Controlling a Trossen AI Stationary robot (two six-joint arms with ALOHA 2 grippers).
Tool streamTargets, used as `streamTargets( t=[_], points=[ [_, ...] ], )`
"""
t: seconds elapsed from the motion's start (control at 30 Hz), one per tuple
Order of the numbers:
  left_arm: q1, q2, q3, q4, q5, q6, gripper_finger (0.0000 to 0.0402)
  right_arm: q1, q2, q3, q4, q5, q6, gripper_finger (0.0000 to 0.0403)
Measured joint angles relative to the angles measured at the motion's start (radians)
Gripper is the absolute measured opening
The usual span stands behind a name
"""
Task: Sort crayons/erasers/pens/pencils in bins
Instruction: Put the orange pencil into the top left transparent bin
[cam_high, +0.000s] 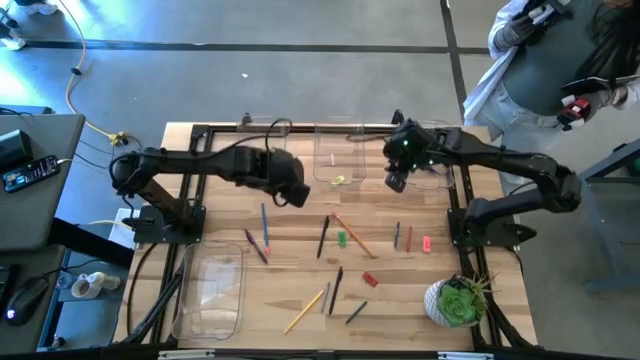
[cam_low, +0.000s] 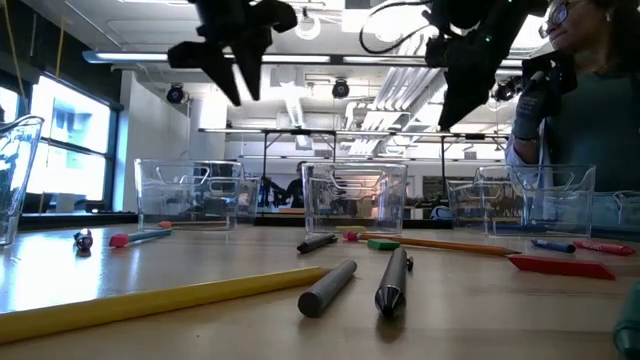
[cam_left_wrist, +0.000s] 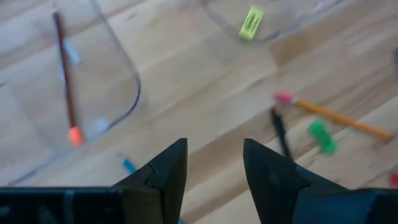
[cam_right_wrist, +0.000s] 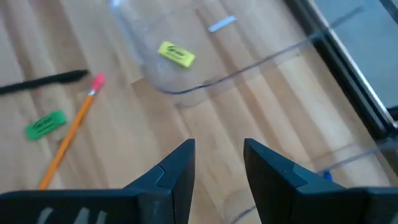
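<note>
Seen from above, the left gripper (cam_high: 297, 193) hangs over the table toward ten o'clock of the scattered stationery, its fingers (cam_left_wrist: 168, 171) parted with a clear gap and nothing between them. The right gripper (cam_high: 396, 180) hovers toward one o'clock, just beside the middle bin (cam_high: 340, 150), its fingers (cam_right_wrist: 177, 168) likewise spread and empty. That middle bin holds the yellow eraser (cam_high: 339, 181), which lies on its floor near the front wall. A second bin (cam_high: 268, 135) stands at eleven o'clock and another (cam_high: 440, 140) at one o'clock along the far edge, while the long bin (cam_high: 211, 290) lies at eight o'clock. On the bare wood between them lie the orange pencil (cam_high: 352, 236) with the green eraser (cam_high: 342, 239) just beside it, a dark pen (cam_high: 323, 237), a pink eraser (cam_high: 427, 243) at three o'clock, a red crayon (cam_high: 370, 279) and a yellow pencil (cam_high: 304, 311) toward six o'clock.
</note>
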Motion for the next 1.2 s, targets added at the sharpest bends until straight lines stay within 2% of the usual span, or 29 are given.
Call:
streamTargets(
  t=[0.23, 0.5, 0.83, 1.2],
  points=[
    [-0.102, 0.000, 0.000, -0.108, -0.038, -0.077, 0.0144, 0.131, 0.000, 0.000, -0.009, 0.019, 0.135, 0.0130],
    [-0.176, 0.000, 0.000, -0.118, -0.031, -0.104, 0.0144, 0.258, 0.017, 0.000, -0.018, 0.037, 0.298, 0.0130],
    [-0.228, 0.011, 0.000, -0.112, 0.018, -0.098, 0.0144, 0.387, 0.114, 0.000, -0.032, 0.038, 0.493, 0.0130],
    [-0.263, 0.011, 0.000, -0.113, 0.041, -0.097, 0.0144, 0.475, 0.230, 0.000, -0.023, 0.036, 0.628, 0.0130]
  ],
)
